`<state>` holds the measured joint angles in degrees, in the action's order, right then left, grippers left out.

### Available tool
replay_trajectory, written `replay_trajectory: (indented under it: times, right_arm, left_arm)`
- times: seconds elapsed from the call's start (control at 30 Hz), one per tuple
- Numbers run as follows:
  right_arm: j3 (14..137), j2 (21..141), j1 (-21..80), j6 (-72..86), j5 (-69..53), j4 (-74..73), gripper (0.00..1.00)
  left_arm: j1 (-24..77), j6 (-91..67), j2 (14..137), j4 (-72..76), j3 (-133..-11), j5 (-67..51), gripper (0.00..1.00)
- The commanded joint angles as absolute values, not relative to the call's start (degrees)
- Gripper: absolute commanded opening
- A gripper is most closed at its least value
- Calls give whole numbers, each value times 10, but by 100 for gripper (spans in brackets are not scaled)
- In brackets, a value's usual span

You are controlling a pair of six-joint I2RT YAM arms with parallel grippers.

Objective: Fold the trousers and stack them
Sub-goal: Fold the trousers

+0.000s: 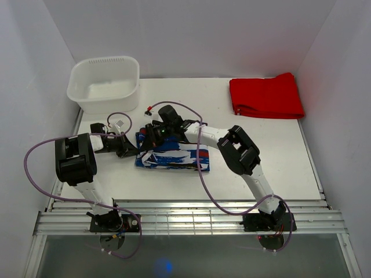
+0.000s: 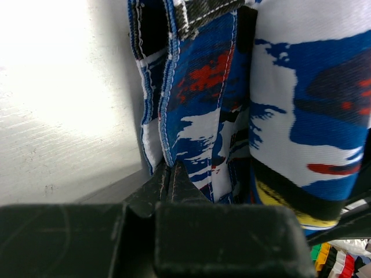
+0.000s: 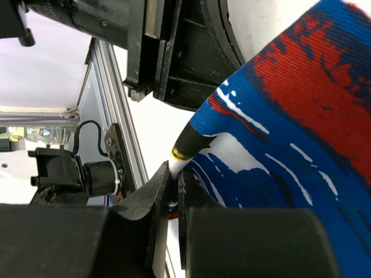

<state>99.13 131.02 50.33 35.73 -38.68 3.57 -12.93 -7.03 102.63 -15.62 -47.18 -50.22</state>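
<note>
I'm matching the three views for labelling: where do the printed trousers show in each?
Top external: trousers, folded, mid-table between the arms.
Left wrist: trousers fill the right half.
Right wrist: trousers fill the right side.
Shared landmark: white table beside them.

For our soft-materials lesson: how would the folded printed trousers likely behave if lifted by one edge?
Probably floppy, apt to sag and unfold: the printed trousers show thin, loose fabric layers. Unlikely to roll, lying flat on the table.
</note>
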Motion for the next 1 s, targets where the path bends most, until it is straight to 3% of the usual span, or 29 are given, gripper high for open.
replay_trajectory:
  times: [0.0, 0.23, 0.33, 0.37, 0.47, 0.63, 0.77, 0.83, 0.97]
  right_arm:
    - [1027, 1312, 513, 371, -374, 72, 8]
    - [1031, 1332, 518, 368, -364, 72, 8]
    - [1031, 1340, 519, 366, -380, 82, 29]
    - [1031, 1339, 518, 364, -390, 85, 42]
    - [1025, 1325, 517, 345, -410, 81, 58]
    - [1006, 1266, 509, 296, -431, 57, 74]
    - [998, 1200, 484, 203, -446, 1, 94]
    - [985, 1154, 460, 141, -451, -53, 98]
    - [916, 1071, 402, 64, -483, -109, 90]
  left_arm:
    - [-112, -62, 1032, -171, -449, -458, 0]
    - [-112, -62, 1030, -171, -447, -459, 0]
    - [-111, -64, 1021, -173, -450, -458, 6]
    - [-111, -66, 1018, -175, -453, -458, 9]
    - [-115, -63, 1000, -192, -471, -457, 19]
    - [-151, -55, 959, -232, -504, -448, 38]
    - [-203, -35, 915, -276, -547, -428, 55]
    - [-234, 4, 904, -311, -574, -453, 57]
    - [-238, 170, 900, -457, -676, -561, 55]
